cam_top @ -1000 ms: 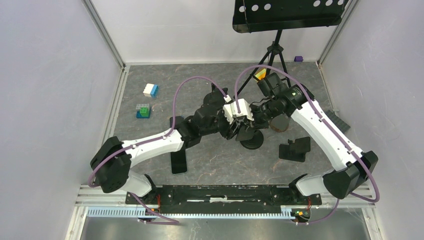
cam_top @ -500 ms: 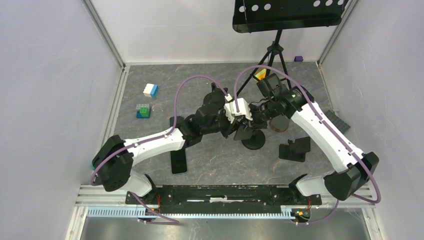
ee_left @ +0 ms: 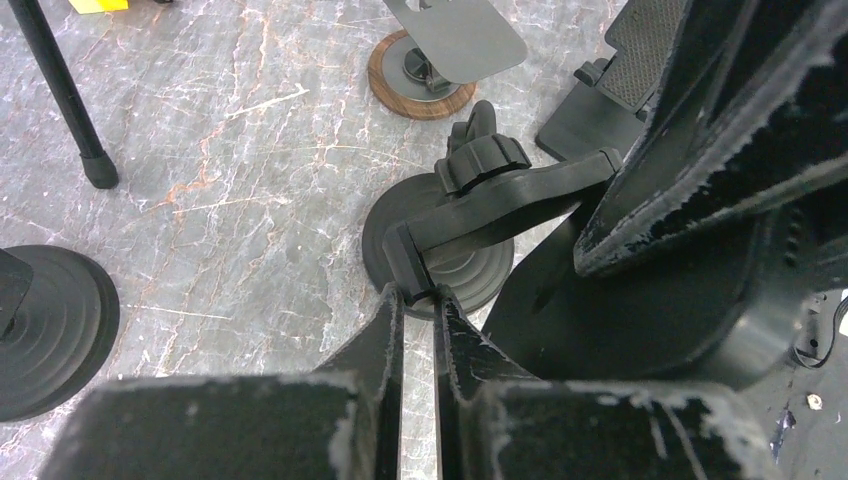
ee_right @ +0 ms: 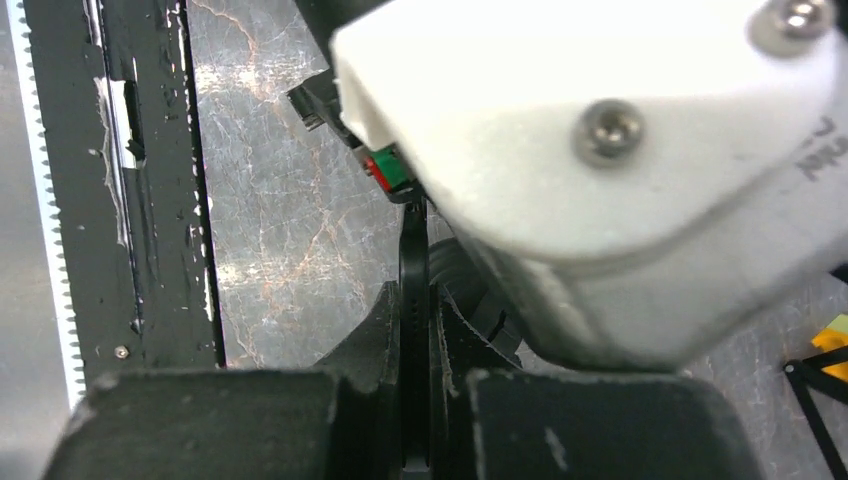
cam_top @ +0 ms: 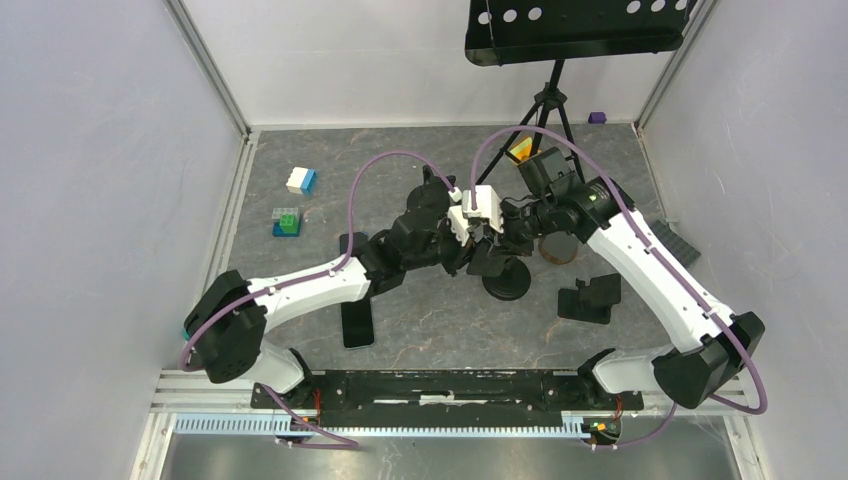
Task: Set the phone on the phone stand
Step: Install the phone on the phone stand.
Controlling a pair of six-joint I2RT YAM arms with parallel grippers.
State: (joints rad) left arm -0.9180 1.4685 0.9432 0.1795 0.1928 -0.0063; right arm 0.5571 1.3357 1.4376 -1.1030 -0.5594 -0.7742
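The black phone stand (cam_top: 507, 283) stands mid-table on a round base, its jointed arm (ee_left: 500, 200) reaching toward me in the left wrist view. My left gripper (cam_top: 468, 258) (ee_left: 418, 295) is shut on the lip at the end of that arm. In the right wrist view my right gripper (ee_right: 414, 300) is shut on a thin black phone (ee_right: 413, 250), seen edge-on between its fingers. That gripper (cam_top: 497, 248) hangs just right of the left one, directly over the stand. From above, both wrists hide most of the phone.
A second dark phone (cam_top: 357, 323) lies flat near the left arm. A black folded holder (cam_top: 590, 298) and a wooden-based stand (cam_top: 557, 248) sit to the right. A tripod music stand (cam_top: 545, 100) rises at the back. Toy bricks (cam_top: 300, 180) (cam_top: 286, 221) lie far left.
My left gripper has shut on the tip of the stand's arm. The right arm has shifted slightly up and right with the phone.
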